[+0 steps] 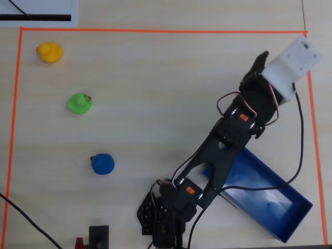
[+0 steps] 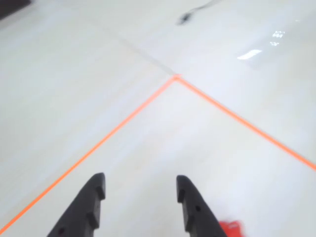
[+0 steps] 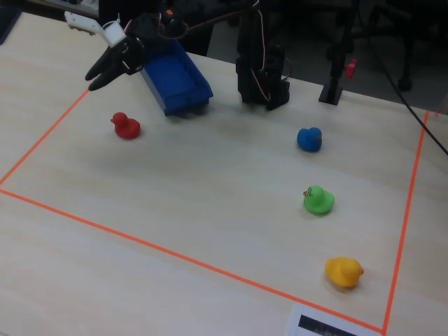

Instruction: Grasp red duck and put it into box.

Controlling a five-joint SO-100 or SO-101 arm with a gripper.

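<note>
Hovering above the table, the gripper [image 2: 140, 185] has its two black fingers spread apart with nothing between them; in the wrist view a sliver of the red duck [image 2: 231, 228] peeks in at the bottom edge, just right of the right finger. In the fixed view the red duck [image 3: 126, 125] sits on the table left of the box [image 3: 175, 78], apart from it; farther off across the table are the blue duck [image 3: 309, 138], green duck [image 3: 318, 200] and yellow duck [image 3: 344, 271], all inside the orange tape border [image 3: 168, 253].

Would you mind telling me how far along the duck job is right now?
Nothing is finished: the red duck sits on the table, outside the blue box. In hand: the open, empty gripper hangs above the table near the duck. Left: lower onto it, grasp it, carry it over and drop it in the box.
</note>
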